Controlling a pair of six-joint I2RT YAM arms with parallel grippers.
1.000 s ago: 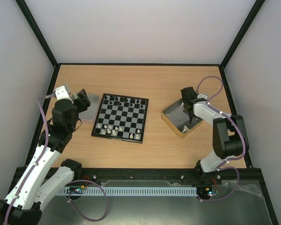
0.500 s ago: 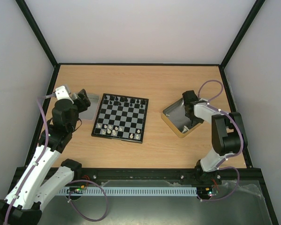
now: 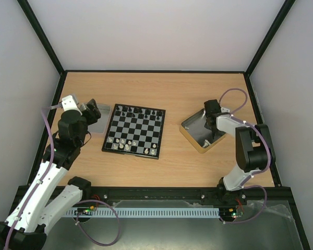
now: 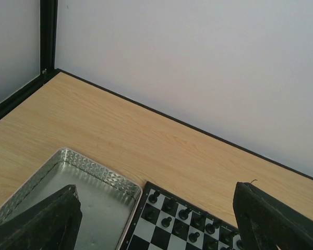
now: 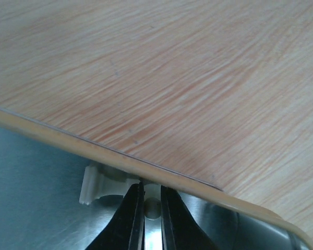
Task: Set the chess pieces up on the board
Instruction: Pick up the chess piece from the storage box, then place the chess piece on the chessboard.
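Because the tiny cream chess piece (image 5: 152, 208) sits against the wall of the gold-sided square tin (image 3: 190, 138), at three o'clock from the black-and-silver chessboard (image 3: 134, 130), the right pincer (image 5: 151, 188) nips it narrowly while the left pincer (image 4: 154, 191) hangs wide.

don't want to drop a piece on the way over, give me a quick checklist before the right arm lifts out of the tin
1. Right gripper shut on a white piece: ok, cream shows between its tips.
2. Grip firm enough to lift: cannot tell, only a sliver of the piece shows.
3. Clearance from the tin: not ok, the fingers sit right against its wall and under the rim.
4. Neighbouring white piece not caught: ok, it lies outside the fingers.
5. Free squares on the board: ok, the middle rows are bare.
6. Left gripper out of the path: ok, open over the grey tray, left of the board.
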